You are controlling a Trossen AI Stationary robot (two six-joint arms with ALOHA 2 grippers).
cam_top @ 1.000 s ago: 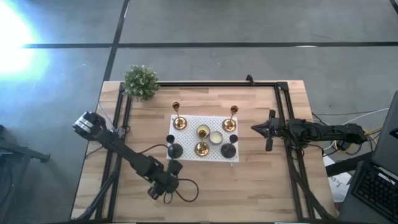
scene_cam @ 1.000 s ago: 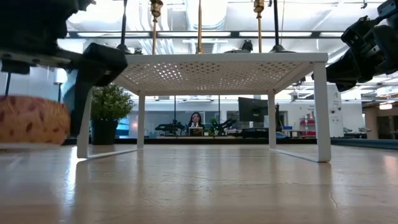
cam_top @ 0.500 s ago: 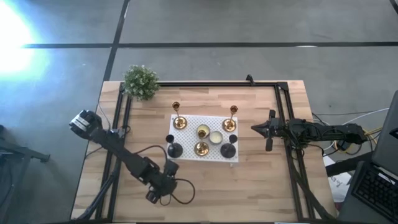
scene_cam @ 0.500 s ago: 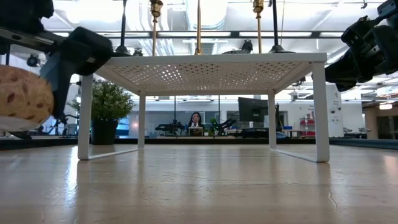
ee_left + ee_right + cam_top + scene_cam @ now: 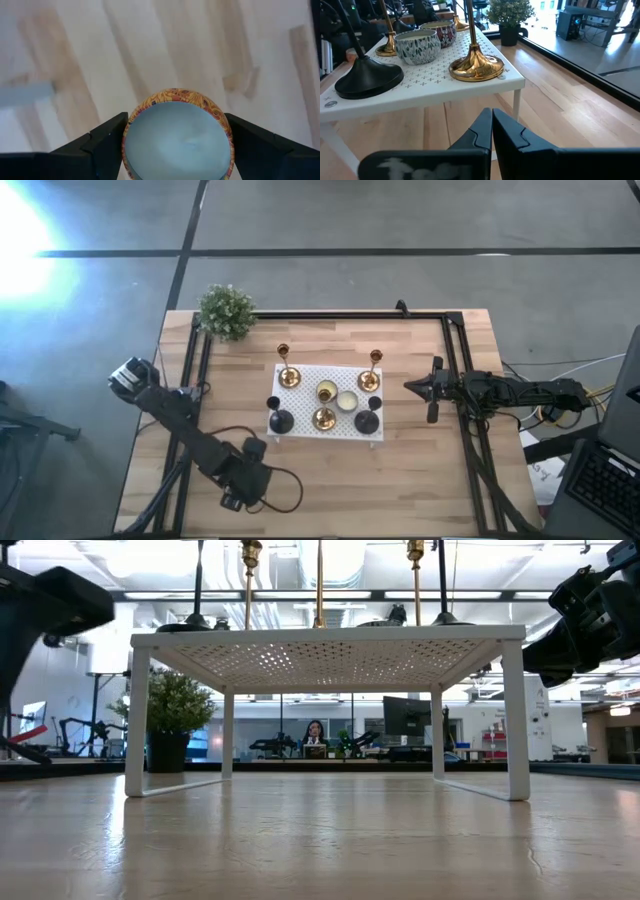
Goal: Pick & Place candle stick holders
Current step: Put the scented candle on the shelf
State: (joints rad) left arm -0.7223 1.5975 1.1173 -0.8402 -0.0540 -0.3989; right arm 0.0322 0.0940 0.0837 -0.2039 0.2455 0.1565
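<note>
A white perforated shelf (image 5: 340, 376) stands mid-table. On it are brass candle stick holders (image 5: 288, 375) (image 5: 372, 377) (image 5: 324, 418), two black ones (image 5: 280, 420) (image 5: 367, 420) and two small cups (image 5: 347, 401). My left gripper (image 5: 241, 478) hangs over the table's near left part, pointing steeply down, part open around a round cup (image 5: 177, 135) with an orange patterned wall and a pale inside. In the high view the gripper hides the cup. My right gripper (image 5: 432, 392) waits to the right of the shelf, shut and empty; the right wrist view shows a brass base (image 5: 476, 67) ahead of it. My left gripper pinches the patterned cup between its two fingers (image 5: 107, 145) (image 5: 255, 145), which lie on opposite sides of the round outer wall (image 5: 131, 127) near the rim. The fingers come from above, pointing down. The cup is upright with its mouth up, lifted clear of the table.
A small potted plant (image 5: 227, 310) stands at the table's far left corner. Black frame rails (image 5: 330, 314) run along the far edge and both sides. A cable loop (image 5: 285, 495) lies beside my left gripper. A person (image 5: 314, 732) sits far back in the room.
My left gripper has gone up and toward the table's left edge, rolling about its own axis, with the patterned cup still between its fingers. The cup has risen from near the tabletop, clear of it and out of the low view.
</note>
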